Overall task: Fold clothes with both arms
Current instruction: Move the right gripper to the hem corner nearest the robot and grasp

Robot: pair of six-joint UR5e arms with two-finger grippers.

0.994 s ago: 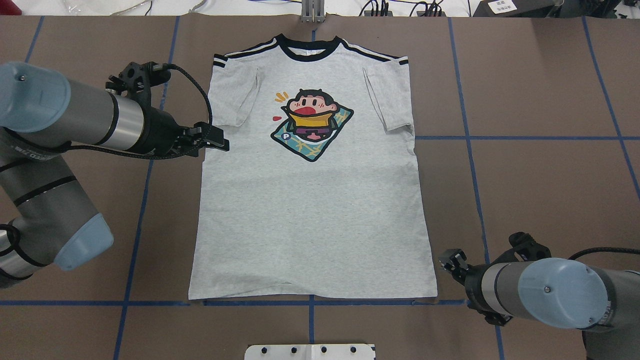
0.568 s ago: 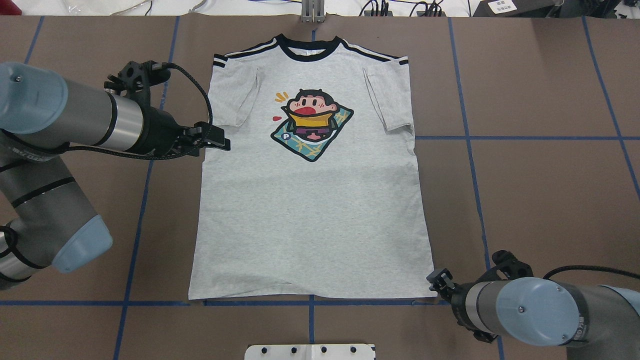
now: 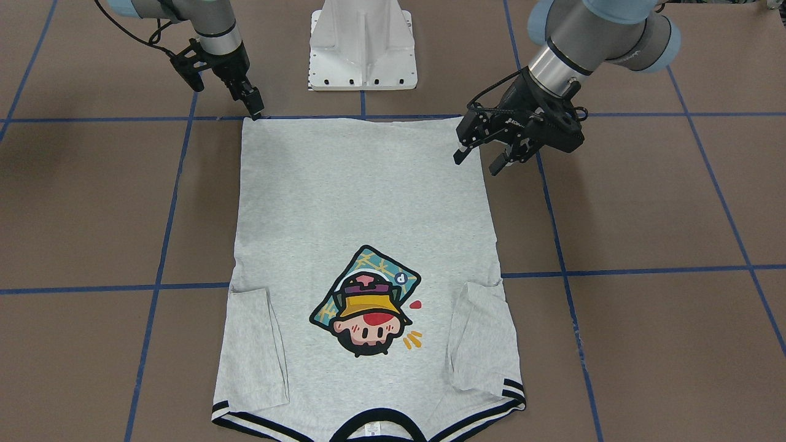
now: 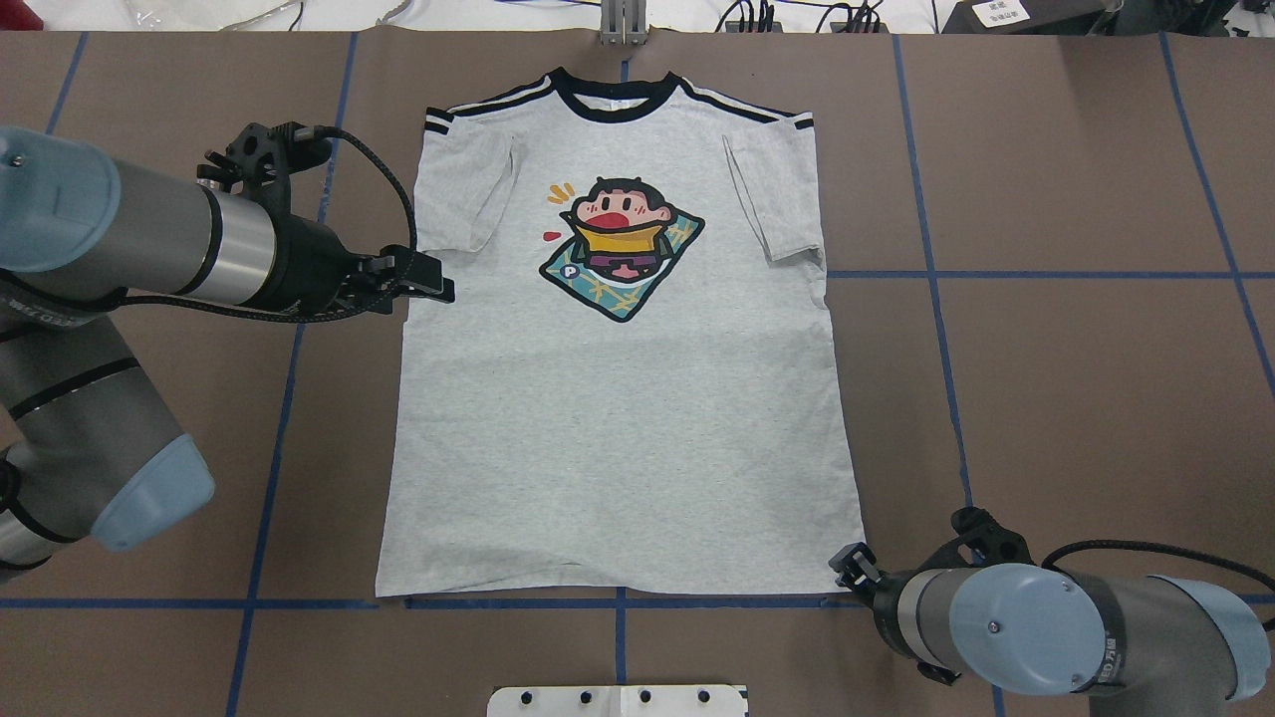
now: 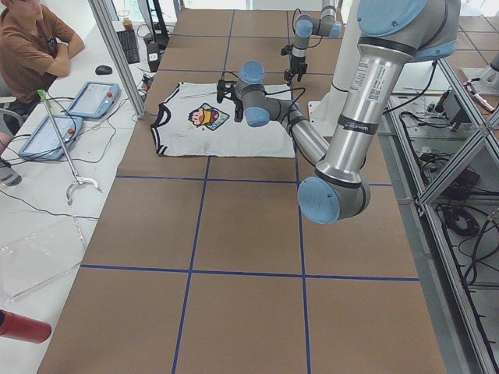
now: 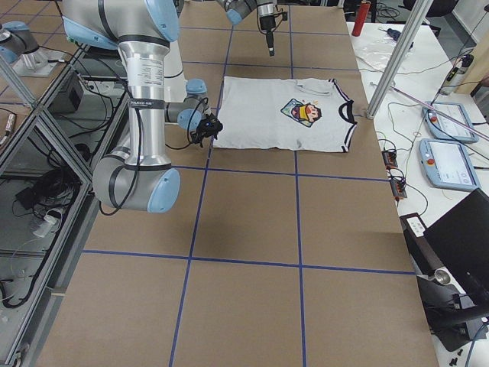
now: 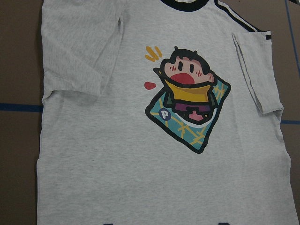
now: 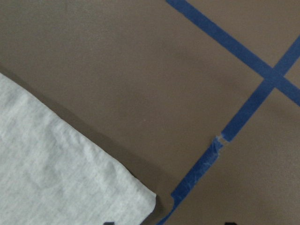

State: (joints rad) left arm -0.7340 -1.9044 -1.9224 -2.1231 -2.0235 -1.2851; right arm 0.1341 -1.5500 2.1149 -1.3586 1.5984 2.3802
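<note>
The light grey T-shirt lies flat and face up on the brown table, both sleeves folded inward, collar at the far side. My left gripper is open and hovers at the shirt's left side edge just below the sleeve. Seen from the front, its fingers are spread over that edge, and its wrist view looks down on the cartoon print. My right gripper is low at the hem's right corner, open. The corner of the shirt lies between its two fingertips, which barely show at the bottom of the right wrist view.
The white pedestal base sits at the near table edge, just below the hem. Blue tape lines grid the table. A metal post stands beyond the collar. A person sits at a side desk with control tablets.
My right gripper has moved left and lower, from beside the hem to the shirt's bottom right corner. The left arm has shifted only slightly. The shirt has not moved.
</note>
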